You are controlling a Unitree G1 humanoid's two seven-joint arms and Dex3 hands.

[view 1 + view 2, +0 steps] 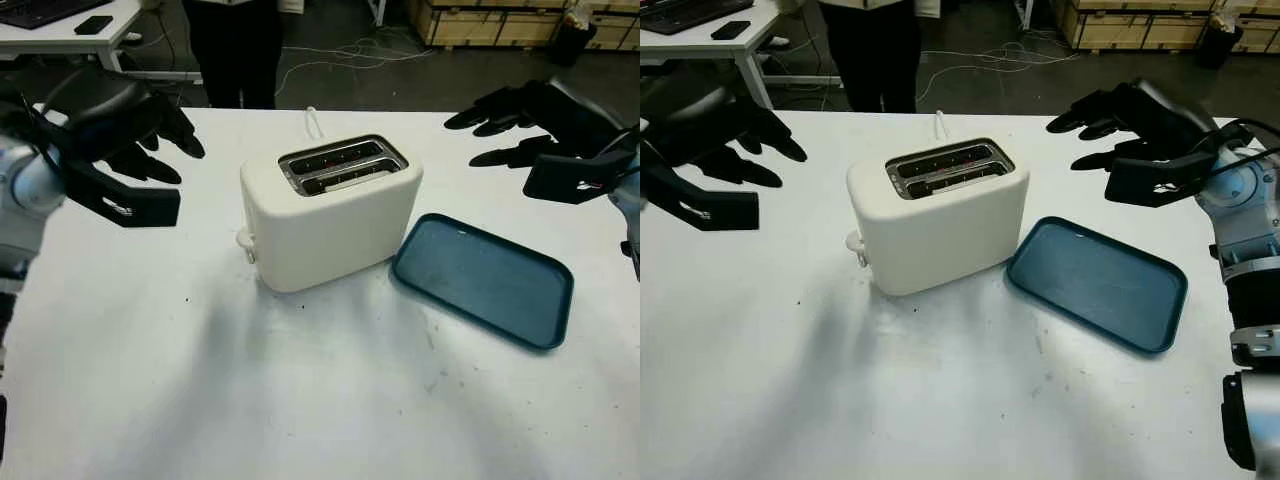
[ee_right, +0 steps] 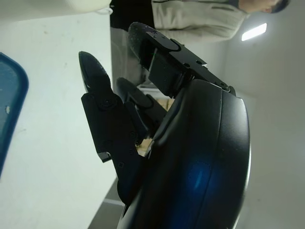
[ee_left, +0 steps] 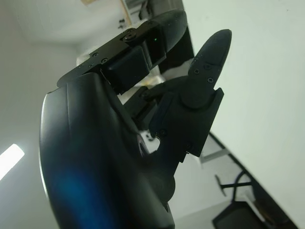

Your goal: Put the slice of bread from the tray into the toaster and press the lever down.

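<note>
Left eye view. Toaster (image 1: 330, 212) upright mid-table, cream, its two slots (image 1: 342, 165) facing up; dark inside, the top edge of a bread slice visible in the near one. Lever knob (image 1: 244, 241) on the toaster's left end, low. Tray (image 1: 482, 279) just right of the toaster, close to its lower right corner, blue, flat on the white table (image 1: 200, 380); nothing lies in it. No other bread slice to be seen anywhere. Left hand (image 1: 120, 130) raised left of the toaster, well apart from it, fingers stretched out and holding nothing. Right hand (image 1: 540, 125) raised beyond the tray's far edge, fingers likewise extended, empty. Wide bare tabletop toward the near edge.

Right eye view. Same layout. A person's dark legs (image 1: 872, 55) stand past the far table edge; cables on the floor behind.

Left wrist view. Black shell and one straight finger (image 3: 209, 62) against white table.

Right wrist view. Straight fingers (image 2: 93, 76) above the table; tray's rim (image 2: 14, 95) at the side.
</note>
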